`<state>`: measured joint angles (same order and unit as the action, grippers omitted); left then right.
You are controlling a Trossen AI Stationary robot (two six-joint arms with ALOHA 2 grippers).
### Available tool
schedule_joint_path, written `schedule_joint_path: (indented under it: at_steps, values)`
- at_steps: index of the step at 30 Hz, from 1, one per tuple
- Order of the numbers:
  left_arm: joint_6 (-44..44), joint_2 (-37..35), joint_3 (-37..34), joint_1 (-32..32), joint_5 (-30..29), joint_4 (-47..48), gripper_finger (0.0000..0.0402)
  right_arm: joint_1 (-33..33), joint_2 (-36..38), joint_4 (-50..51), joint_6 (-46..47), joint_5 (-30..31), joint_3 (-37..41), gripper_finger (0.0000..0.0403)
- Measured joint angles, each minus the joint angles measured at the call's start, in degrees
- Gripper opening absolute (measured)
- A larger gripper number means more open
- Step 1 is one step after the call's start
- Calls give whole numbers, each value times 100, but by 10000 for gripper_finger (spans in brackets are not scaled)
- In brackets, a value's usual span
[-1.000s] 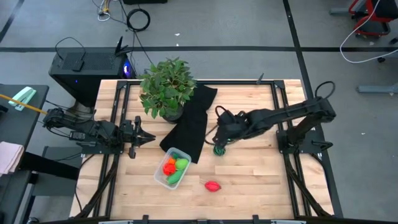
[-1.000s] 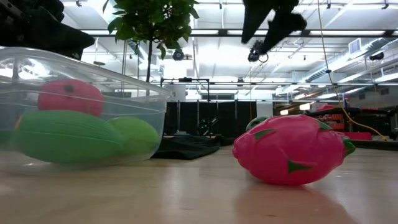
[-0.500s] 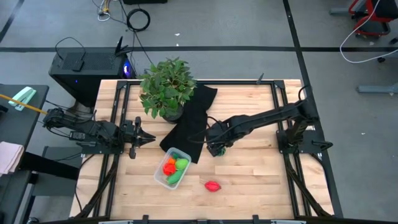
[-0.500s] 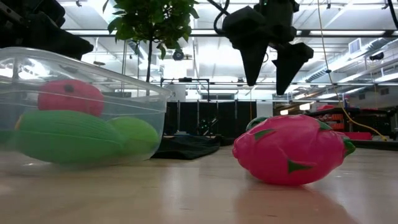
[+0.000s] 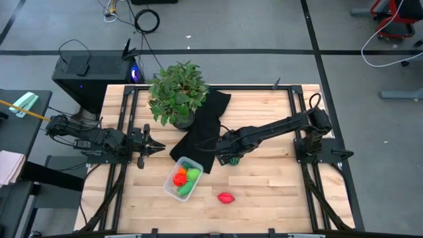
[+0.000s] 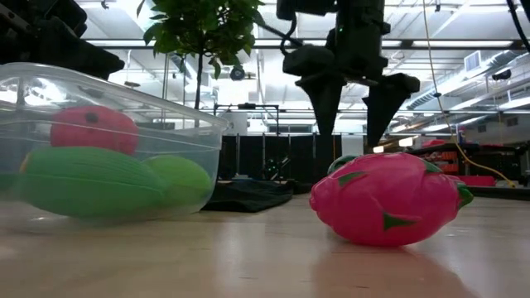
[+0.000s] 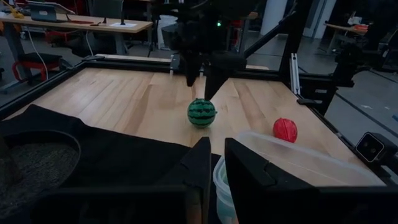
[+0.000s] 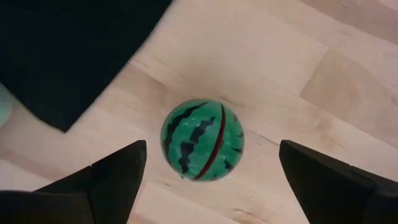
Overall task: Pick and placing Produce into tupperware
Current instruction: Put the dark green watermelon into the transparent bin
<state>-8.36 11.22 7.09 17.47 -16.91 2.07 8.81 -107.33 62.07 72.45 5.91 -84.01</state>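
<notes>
watermelon toy: dark green, striped, sat on bare worktop near its middle, just off the black cloth's edge, touching nothing.
right gripper: hung right above the watermelon toy, fingers spread wide to either side of it, not touching; low view showed both fingertips clear of the wood.
tupperware: clear, sat toward the front edge left of centre, one corner near the cloth; held an orange piece, a light green piece, a long green piece.
red toy: lay alone on open wood near the front edge, well apart from the tupperware.
black cloth: ran from the back edge toward the middle.
potted plant: stood at the back, left of centre.
left gripper: waited at the left edge, fingers nearly together, holding nothing.
open room: right half of the worktop was bare wood.
</notes>
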Motion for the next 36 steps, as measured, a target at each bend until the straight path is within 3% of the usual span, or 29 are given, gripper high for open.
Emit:
schedule_joint_path:
  at_steps: [36]
  values:
    - [-9,-2,0,0,2,110,57,140,-627,-330,395,-162,103,373]
